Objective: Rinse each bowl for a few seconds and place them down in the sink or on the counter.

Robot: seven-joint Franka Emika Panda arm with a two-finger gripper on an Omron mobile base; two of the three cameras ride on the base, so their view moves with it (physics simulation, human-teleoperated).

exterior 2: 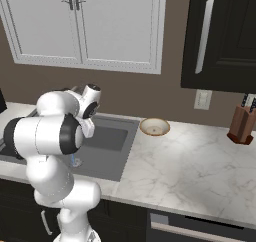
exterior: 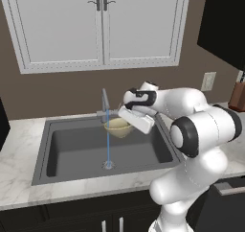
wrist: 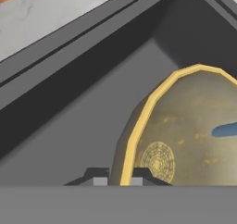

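My gripper (exterior: pixel 125 121) is shut on the rim of the cream-yellow bowl (exterior: pixel 117 129) and holds it tilted over the sink (exterior: pixel 72 152), just under the faucet (exterior: pixel 104 104). A thin blue stream of water runs past the bowl to the drain (exterior: pixel 108 165). In the hand view the bowl's yellow rim (wrist: pixel 139 121) stands between the two tips of the gripper (wrist: pixel 118 180), and a blue streak of water crosses its inside. The tan bowl (exterior 2: pixel 154 127) sits upright on the counter (exterior 2: pixel 190 166), right of the sink (exterior 2: pixel 112 141).
A knife block (exterior 2: pixel 241 123) stands at the counter's far right by the wall. White wall cabinets (exterior: pixel 100 25) hang above the sink, a dark tall cabinet (exterior 2: pixel 225 36) to the right. My own arm hides much of the basin in the right base view.
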